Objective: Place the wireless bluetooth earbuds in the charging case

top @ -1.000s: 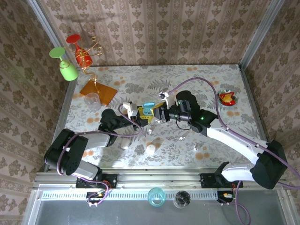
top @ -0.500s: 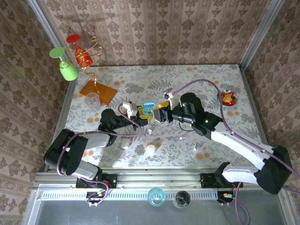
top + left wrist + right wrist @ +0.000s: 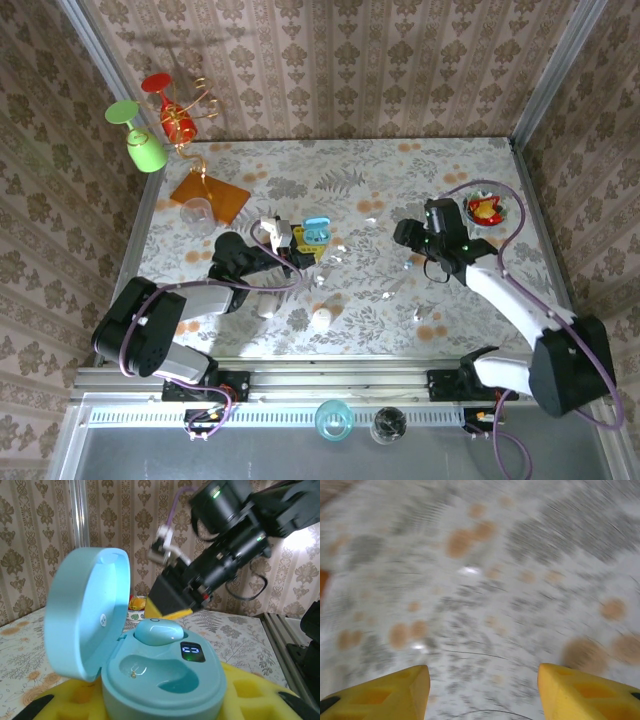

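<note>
Left gripper (image 3: 161,702) pinches the open teal plastic charging case (image 3: 165,677), one bluish earbud (image 3: 155,631) seated; spread right gripper (image 3: 482,690) should fetch another.

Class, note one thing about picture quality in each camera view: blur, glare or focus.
Right wrist: the table is smeared by motion blur, while the yellow jaws look crisp. Left wrist: the open teal charging case is sharp, the right arm behind it soft, with glare at the upper right. Top external: sharp throughout, evenly lit.
</note>
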You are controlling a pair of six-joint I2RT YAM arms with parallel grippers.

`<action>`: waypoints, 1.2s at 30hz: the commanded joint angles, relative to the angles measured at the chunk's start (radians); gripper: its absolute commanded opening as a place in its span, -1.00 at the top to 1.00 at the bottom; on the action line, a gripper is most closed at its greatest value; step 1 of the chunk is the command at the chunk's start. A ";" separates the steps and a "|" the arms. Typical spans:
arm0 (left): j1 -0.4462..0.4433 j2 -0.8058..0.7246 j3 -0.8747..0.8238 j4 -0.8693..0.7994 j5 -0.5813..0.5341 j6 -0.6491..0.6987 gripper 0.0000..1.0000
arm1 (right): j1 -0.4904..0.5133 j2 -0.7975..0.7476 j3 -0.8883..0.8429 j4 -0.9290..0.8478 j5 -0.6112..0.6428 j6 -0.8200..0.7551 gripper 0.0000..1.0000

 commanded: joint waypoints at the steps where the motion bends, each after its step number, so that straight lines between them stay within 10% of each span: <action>1: 0.008 -0.022 -0.003 0.027 0.014 -0.004 0.45 | -0.024 0.076 -0.035 -0.047 0.013 0.115 -0.20; 36: 0.009 -0.054 -0.027 0.026 0.013 -0.010 0.46 | -0.026 0.389 0.082 0.020 -0.052 -0.010 0.15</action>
